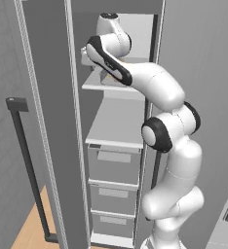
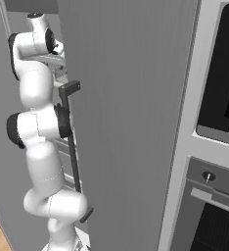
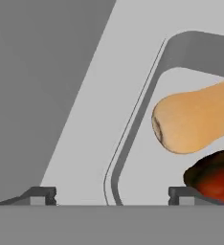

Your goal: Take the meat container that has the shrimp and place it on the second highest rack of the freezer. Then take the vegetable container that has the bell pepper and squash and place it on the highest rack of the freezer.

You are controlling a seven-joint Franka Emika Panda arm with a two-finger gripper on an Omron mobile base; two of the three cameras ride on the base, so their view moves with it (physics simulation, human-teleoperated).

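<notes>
The freezer (image 1: 113, 160) stands open, and the white arm (image 1: 169, 146) reaches up from the floor into its upper part. The wrist bends over the highest rack (image 1: 94, 83), the upper of the two pale shelves; the lower shelf (image 1: 117, 127) sits bare beneath it, with grey drawers (image 1: 113, 166) stacked below that.

From the hand's own camera, the gripper (image 3: 113, 195) has its two dark fingertips (image 3: 41, 195) set wide apart, holding nothing. The grey rim of the vegetable container (image 3: 133, 129) runs up between them, so one tip is outside the tray over the pale shelf and the other is inside it. In the container lies the squash (image 3: 195, 122), tan and rounded, and just below it the dark-red bell pepper (image 3: 214, 179), close against the inner fingertip. The container rests flat on the freezer's top shelf.

From the right side, the freezer door (image 2: 131, 122) with its long dark handle (image 2: 72, 142) hides most of the shelves.
</notes>
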